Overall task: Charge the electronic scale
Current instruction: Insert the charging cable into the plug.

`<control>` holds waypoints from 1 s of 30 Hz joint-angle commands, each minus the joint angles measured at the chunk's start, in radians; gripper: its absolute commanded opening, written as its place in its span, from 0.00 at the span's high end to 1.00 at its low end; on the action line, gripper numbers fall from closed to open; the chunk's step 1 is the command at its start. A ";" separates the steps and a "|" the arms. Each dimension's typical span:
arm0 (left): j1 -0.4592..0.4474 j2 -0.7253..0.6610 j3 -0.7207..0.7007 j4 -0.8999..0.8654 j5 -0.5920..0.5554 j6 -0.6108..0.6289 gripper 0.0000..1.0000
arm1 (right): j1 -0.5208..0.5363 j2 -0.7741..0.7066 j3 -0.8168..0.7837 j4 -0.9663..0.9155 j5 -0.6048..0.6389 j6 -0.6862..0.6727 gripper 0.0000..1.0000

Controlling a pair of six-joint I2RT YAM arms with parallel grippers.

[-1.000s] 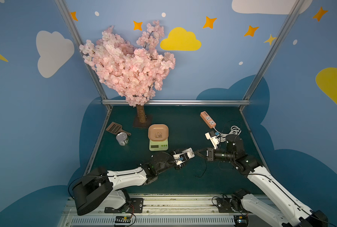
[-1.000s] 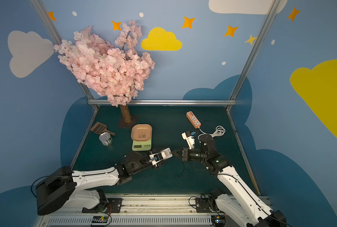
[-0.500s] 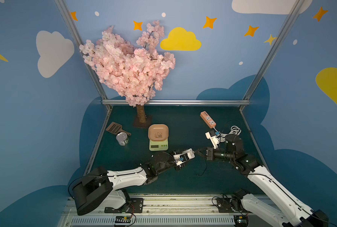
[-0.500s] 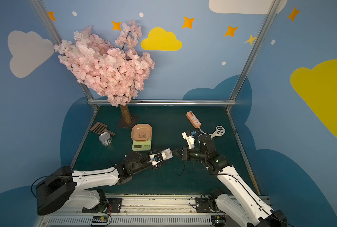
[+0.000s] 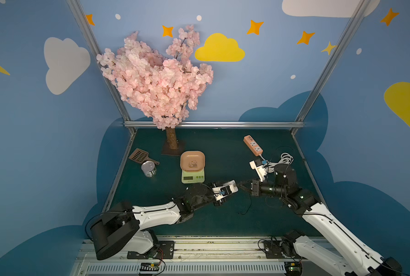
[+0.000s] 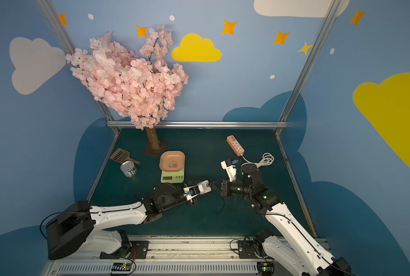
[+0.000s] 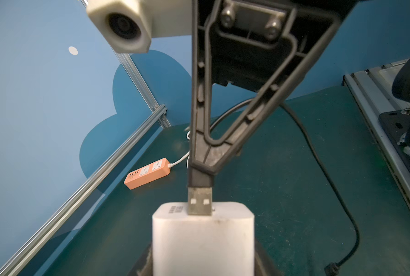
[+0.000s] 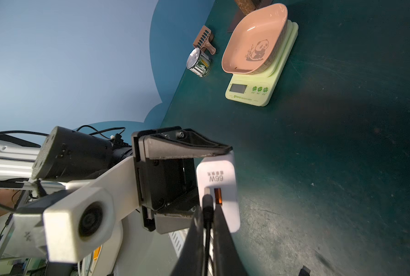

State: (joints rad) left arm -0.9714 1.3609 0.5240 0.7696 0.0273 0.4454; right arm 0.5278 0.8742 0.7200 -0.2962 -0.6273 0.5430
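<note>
Currently at the plug-to-charger step, judged early in the charging sequence. Note the left gripper [image 5: 224, 189], jaws roughly half spread and clamped across the white charger block [image 7: 202, 239], held clear of the table [image 5: 223, 222]. Note the right gripper [image 5: 244, 186], jaws closed tight on the black sleeve of the USB plug [image 7: 200, 202], trailing the black cable [image 7: 318, 153]. Observe the metal tongue of the plug meeting the end face of the block, almost wholly exposed, hence judged not seated. Check alignment in the right wrist view: plug apparently just beside the orange port [image 8: 218, 196] rather than squarely over it; cannot tell for certain from this angle.

Locate the electronic scale [image 5: 192, 177] standing flat near mid-table, just beyond the left gripper, apart from both claws, with nothing plugged in on any visible side.

Next move, as a judgement: shift the plug sideways onto the port, square it to the face, then press straight in while bracing with the left arm. Avoid twisting; expect slip of the smooth block between the fingers under an off-axis push.

Keep to the free table in front of the scale and between the arms. Mind the loose cable end [image 7: 331, 271] lying below, and the power strip [image 5: 253, 145] and coiled white cord [image 5: 282, 160] near the table's right rear edge. Leave the can [image 5: 148, 168] and the scoop [image 5: 140, 155] at the left rear untouched.
</note>
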 commanded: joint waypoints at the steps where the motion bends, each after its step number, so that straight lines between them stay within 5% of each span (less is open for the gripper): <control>1: -0.004 0.000 0.032 0.051 0.000 0.001 0.75 | 0.009 -0.010 0.019 -0.045 0.033 -0.014 1.00; 30: -0.004 0.017 0.042 0.055 0.009 -0.004 0.75 | 0.030 -0.023 0.021 -0.080 0.100 0.018 1.00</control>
State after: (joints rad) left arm -0.9714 1.3685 0.5259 0.7650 0.0410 0.4442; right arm 0.5491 0.8604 0.7200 -0.3264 -0.5499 0.5690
